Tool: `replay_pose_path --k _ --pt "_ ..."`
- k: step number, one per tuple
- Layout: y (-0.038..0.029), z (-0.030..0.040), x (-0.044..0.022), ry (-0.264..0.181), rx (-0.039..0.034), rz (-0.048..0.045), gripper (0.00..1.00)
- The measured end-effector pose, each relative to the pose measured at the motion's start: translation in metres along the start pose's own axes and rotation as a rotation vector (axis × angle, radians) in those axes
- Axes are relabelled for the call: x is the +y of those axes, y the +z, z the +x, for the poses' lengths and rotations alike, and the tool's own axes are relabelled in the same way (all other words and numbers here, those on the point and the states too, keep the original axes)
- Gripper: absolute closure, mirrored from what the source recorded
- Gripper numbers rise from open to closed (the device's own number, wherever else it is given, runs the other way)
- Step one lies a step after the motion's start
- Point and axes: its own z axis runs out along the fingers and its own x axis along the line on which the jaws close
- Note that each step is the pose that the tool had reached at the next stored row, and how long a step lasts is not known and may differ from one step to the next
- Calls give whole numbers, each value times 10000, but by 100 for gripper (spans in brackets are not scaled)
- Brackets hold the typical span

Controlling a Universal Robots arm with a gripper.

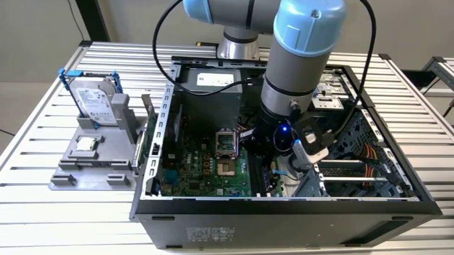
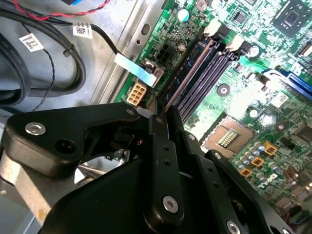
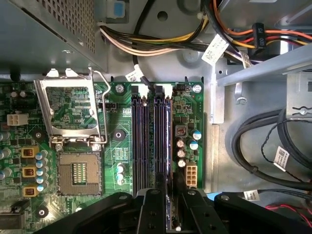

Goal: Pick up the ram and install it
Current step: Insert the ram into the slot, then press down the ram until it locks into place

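Observation:
The ram (image 2: 191, 72) is a thin stick seen edge-on, standing along the long black memory slots (image 2: 210, 78) of the green motherboard. In the first wrist view the ram (image 3: 169, 146) lines up with the slot nearest the white connector; whether it is seated I cannot tell. My gripper (image 3: 168, 197) has its black fingers closed on the ram's near end, and the same grip shows in the second wrist view, gripper (image 2: 164, 119). In the exterior view the arm reaches down into the open computer case, with the gripper (image 1: 264, 163) low over the slots.
An open processor socket (image 3: 78, 173) lies beside the slots. Bundled cables (image 3: 263, 146) and the case's metal wall (image 3: 217, 97) crowd the other side. The power supply (image 1: 212, 85) sits at the back. Outside the case, a hard drive (image 1: 95, 101) stands on a grey fixture (image 1: 67, 180).

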Motion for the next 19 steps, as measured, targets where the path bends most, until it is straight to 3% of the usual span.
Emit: replay_pose_path --k 5,9,10,19 --pt "-147 -5 -1 0 0 0 0" --pt "-156 -6 0 0 -1 -3 0" --pt "-158 -6 -1 0 0 -1 100" --pt "-186 -7 -1 0 0 -1 100"
